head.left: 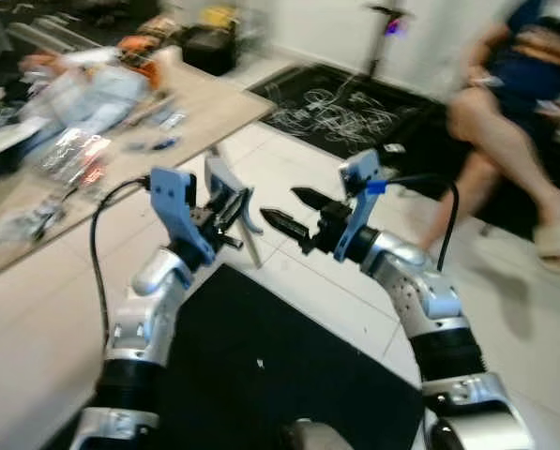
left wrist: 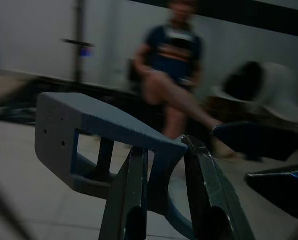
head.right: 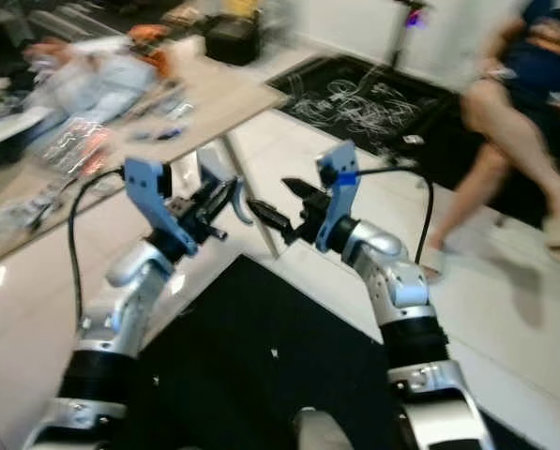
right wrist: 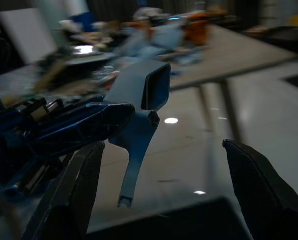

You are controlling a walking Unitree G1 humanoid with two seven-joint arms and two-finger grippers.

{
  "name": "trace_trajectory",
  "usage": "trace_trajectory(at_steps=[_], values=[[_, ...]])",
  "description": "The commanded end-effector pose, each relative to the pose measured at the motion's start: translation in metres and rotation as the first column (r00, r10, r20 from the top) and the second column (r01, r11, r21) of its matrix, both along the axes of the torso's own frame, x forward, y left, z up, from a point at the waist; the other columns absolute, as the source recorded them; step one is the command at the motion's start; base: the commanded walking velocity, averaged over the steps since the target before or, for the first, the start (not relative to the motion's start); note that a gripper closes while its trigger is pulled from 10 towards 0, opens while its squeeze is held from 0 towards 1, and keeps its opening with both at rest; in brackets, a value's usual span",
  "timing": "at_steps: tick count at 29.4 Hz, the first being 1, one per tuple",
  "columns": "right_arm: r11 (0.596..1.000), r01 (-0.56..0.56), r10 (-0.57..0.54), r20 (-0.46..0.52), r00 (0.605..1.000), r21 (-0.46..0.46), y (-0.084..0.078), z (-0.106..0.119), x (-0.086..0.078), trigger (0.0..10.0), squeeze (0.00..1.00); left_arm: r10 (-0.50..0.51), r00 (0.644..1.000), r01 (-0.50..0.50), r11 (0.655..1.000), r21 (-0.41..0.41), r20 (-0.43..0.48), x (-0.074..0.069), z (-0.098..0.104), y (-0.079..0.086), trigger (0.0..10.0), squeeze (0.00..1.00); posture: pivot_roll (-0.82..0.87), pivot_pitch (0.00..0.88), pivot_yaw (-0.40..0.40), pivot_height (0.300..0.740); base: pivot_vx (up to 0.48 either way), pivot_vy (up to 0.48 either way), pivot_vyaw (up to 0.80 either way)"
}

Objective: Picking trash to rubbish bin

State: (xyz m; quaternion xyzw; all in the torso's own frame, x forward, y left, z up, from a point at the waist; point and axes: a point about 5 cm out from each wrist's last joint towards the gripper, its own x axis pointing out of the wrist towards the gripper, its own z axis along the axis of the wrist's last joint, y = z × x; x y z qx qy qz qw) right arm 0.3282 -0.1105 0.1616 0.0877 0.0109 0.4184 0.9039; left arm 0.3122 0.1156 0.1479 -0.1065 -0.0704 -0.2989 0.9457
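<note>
- A grey-blue plastic piece (head.left: 225,192) with a hollow square end is being pinched between the fingers of the left hand (head.left: 231,208), raised in front of the chest above a black mat (head.left: 261,366).
- In the left wrist view the piece (left wrist: 104,135) is being gripped only near its narrow stem, so a thin hold is being judged; a slip and a drop onto the tiled floor (head.left: 36,319) could be caused by any jolt.
- The right hand (head.left: 289,211) is being held spread, its fingers apart and nothing between them, pointing at the piece from just beside it. A knock against the piece or the left fingers (left wrist: 134,200) is being risked if the two arms are brought closer.
- No rubbish bin is being made out in these views, so its place cannot be told; a wrong heading could be caused by that.
- The pictures are being blurred, which suggests camera motion; aim is being judged poor while this lasts.
- A seated person (head.left: 514,103) is being kept in the background on the right side, legs crossed; a swing of the right arm could not bring contact.
- A cluttered worktop (head.left: 214,108) with wrappers (head.left: 73,150) is being left on the left side; its corner and leg are standing close to the left arm, and a bump is being risked.
</note>
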Motion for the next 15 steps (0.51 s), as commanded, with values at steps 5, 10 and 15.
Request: trace_trajectory(at_steps=[5,10,15], values=[[1.000,0.004,-0.004,0.004,1.000,-0.010,0.0022,-0.0014,0.0019,10.0,0.00,0.005,1.000,-0.005,0.999,0.047,0.012,0.0016,-0.0025,0.0035,10.0,0.00,-0.06,0.000,-0.015,0.740,0.000,0.000,-0.78],[1.000,0.005,-0.005,0.001,1.000,-0.009,0.0020,-0.0022,0.0025,10.0,0.00,-0.003,1.000,0.002,0.998,0.060,0.014,0.0018,-0.0041,0.0030,10.0,0.00,-0.06,0.000,-0.015,0.740,0.000,0.000,-0.77],[1.000,0.005,-0.005,0.001,1.000,-0.008,0.0022,-0.0024,0.0026,10.0,0.00,-0.004,1.000,0.003,0.998,0.063,0.017,0.0019,-0.0044,0.0031,10.0,0.00,-0.06,0.000,-0.014,0.740,0.000,0.000,-0.77]])
